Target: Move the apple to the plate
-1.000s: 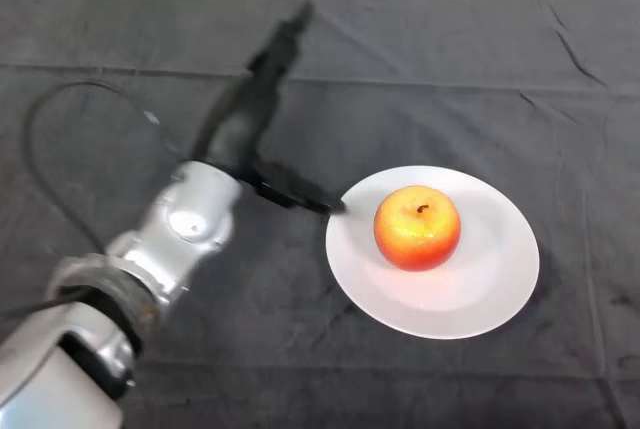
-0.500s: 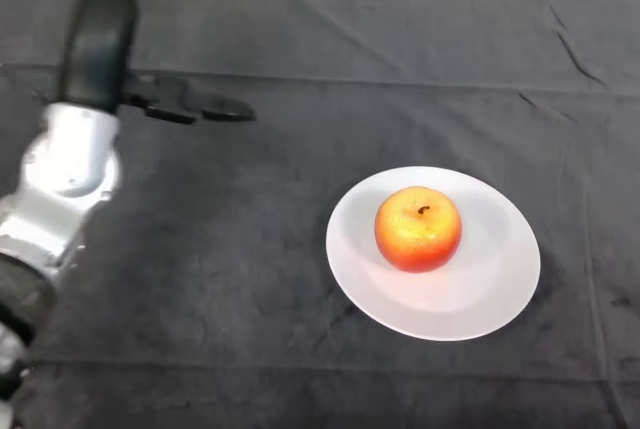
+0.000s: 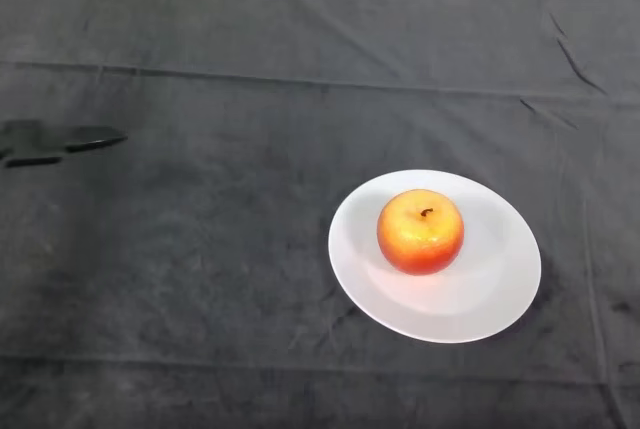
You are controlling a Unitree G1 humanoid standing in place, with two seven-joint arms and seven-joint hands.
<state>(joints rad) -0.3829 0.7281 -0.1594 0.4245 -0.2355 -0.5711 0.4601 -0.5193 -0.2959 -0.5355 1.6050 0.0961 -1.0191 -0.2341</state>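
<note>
A red and yellow apple (image 3: 420,232) sits upright in the middle of a white plate (image 3: 490,289) at the right of the table. Only the black fingers of my left hand (image 3: 55,142) show, at the far left edge, stretched out straight and holding nothing. The hand is far from the apple and the plate, well to their left. The arm is out of view.
A dark cloth (image 3: 230,249) covers the whole table, with creases along the back and at the right. The table's far edge runs along the top of the view.
My left arm has pulled back to the left, away from the plate, and has almost left the view. The apple and plate have not moved.
</note>
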